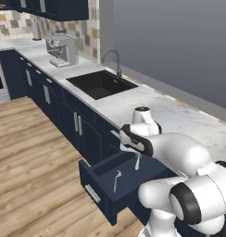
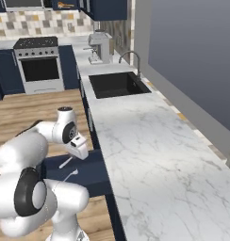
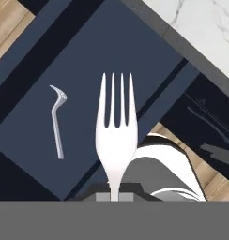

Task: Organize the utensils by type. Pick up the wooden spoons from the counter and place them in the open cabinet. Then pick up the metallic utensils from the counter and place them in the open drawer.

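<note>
White fork (image 3: 116,136) clamped by its handle in my gripper (image 3: 115,197), tines out over the open drawer (image 1: 103,196); a second utensil (image 3: 57,119) lies on the drawer floor beside the white marble counter (image 2: 154,160).

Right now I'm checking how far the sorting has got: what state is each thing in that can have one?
open drawer: pulled out below the counter.
fork: held by its handle, tines pointing away from the hand, over the drawer.
other utensil: lying flat inside the drawer.
gripper: fingers shut on the fork.
sink: built into the counter.
</note>
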{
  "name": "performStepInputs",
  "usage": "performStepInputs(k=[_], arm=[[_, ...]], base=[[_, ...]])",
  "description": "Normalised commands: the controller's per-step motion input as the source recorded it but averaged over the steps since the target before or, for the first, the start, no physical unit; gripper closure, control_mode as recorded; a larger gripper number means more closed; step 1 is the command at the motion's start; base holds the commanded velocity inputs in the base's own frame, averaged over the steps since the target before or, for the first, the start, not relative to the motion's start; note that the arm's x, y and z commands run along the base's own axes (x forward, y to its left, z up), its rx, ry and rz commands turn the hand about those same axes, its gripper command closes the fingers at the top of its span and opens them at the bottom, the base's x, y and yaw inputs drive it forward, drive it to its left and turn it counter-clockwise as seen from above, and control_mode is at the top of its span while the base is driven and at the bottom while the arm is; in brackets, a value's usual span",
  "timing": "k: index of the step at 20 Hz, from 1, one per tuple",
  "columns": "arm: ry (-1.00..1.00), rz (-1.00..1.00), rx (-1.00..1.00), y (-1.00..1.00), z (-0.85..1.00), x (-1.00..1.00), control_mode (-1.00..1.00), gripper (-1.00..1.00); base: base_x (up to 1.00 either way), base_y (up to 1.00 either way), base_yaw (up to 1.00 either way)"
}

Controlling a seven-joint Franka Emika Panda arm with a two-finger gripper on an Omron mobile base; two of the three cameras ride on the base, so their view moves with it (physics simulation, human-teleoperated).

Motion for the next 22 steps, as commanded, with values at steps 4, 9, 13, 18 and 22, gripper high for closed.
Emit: performStepInputs(k=[4, 9, 13, 18, 22], arm=[[0.06, -0.09, 0.0, 0.27, -0.29, 0.2, -1.0, 1.0], [0.02, -0.08, 0.0, 0.19, -0.32, 0.13, -1.0, 1.0], [0.0, -0.07, 0.0, 0.05, -0.38, 0.04, -1.0, 1.0], [0.0, -0.08, 0.0, 0.08, -0.35, 0.04, -1.0, 1.0], [0.0, -0.09, 0.0, 0.0, -0.36, 0.01, -1.0, 1.0]], base=[[0.0, 0.0, 0.0], [0.0, 0.0, 0.0], [0.0, 0.0, 0.0], [0.0, 0.0, 0.0], [0.0, 0.0, 0.0]])
